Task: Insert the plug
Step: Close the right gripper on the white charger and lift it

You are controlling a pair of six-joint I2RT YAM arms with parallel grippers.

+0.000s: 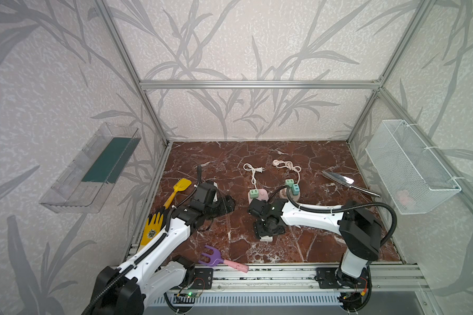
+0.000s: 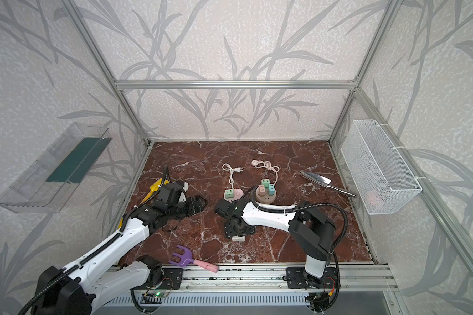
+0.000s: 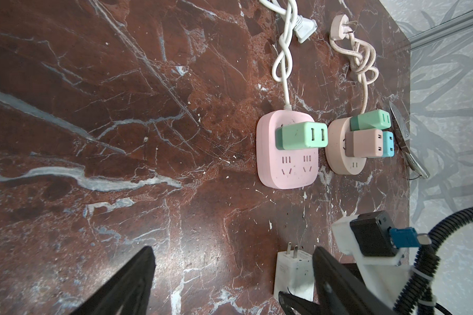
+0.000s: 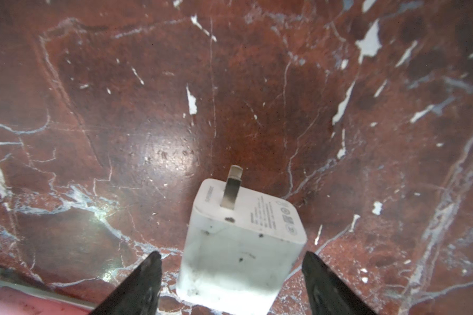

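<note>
Barely begun, we are straddling the lying white plug [image 4: 241,240] with the right claw [image 4: 231,256] spread, not gripping; the left claw [image 3: 232,251] is hovering spread; the pink socket block [image 3: 284,174] is waiting.

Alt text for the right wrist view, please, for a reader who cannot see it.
A white cube-shaped charger plug lies on the red-brown marble tabletop, one metal prong showing, between the two black fingers of the open right gripper, one on each side. A pink handle shows at the frame's edge.
</note>
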